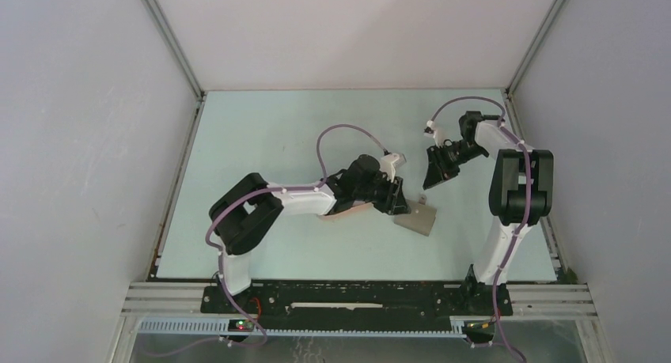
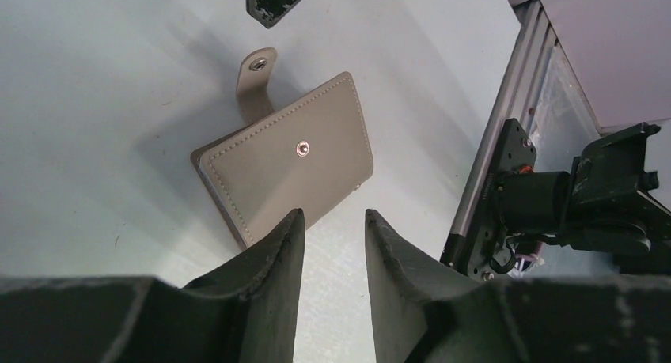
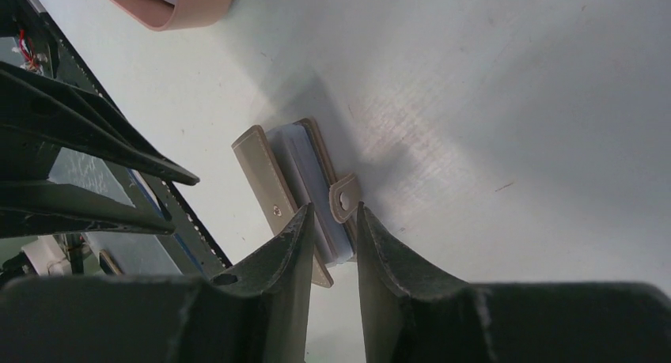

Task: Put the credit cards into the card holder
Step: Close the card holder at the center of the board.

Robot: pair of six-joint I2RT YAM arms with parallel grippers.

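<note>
- Left wrist: card holder (image 2: pixel 285 161) lies closed on bench (image 2: pixel 95 78), tab (image 2: pixel 255 82) unsnapped.
- Left pincer (image 2: pixel 334 217) & right pincer (image 3: pixel 333 210): narrowly apart, empty.
- Prob. light, stiff covers, slick; take by tab/cover edge.

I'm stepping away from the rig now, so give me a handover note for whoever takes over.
Left gripper: open, empty, just short of the card holder.
Right gripper: open, empty, over its tab.
Card holder: folded on the table, tab unsnapped.
Credit cards: none in plain view; cannot tell whether any are inside.
Left to do: find the cards, confirm they are in.
</note>
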